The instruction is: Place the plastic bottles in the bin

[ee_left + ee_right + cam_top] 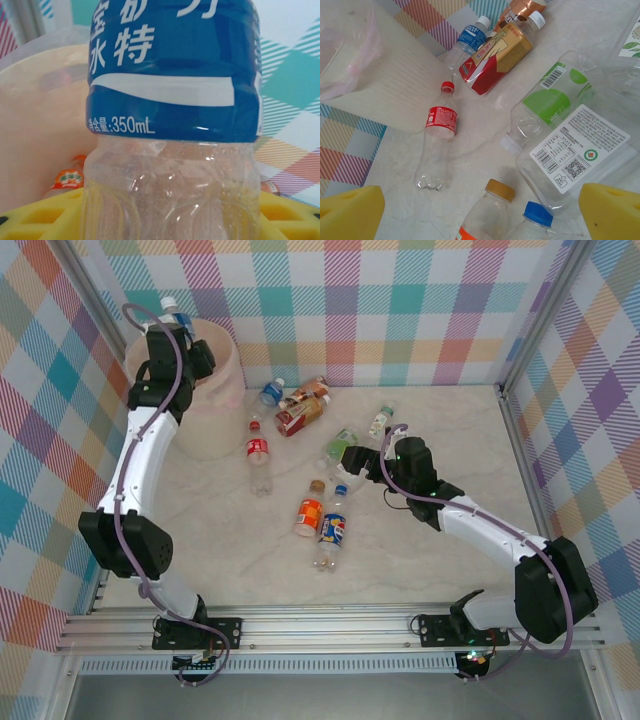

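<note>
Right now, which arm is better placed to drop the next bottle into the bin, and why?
Left. The left end effector grips the blue-label bottle above the bin; the right end effector hangs open over loose bottles on the table.

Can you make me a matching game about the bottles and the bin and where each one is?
Things
1. 350mL bottle
2. red-label bottle
3. orange-label bottle
4. bin

Places
A. standing at the back left of the table
B. lying by itself near the bin
C. held by the left gripper over the bin
D. lying beside a blue-capped bottle

Pairs: 1-C, 2-B, 3-D, 4-A
</note>
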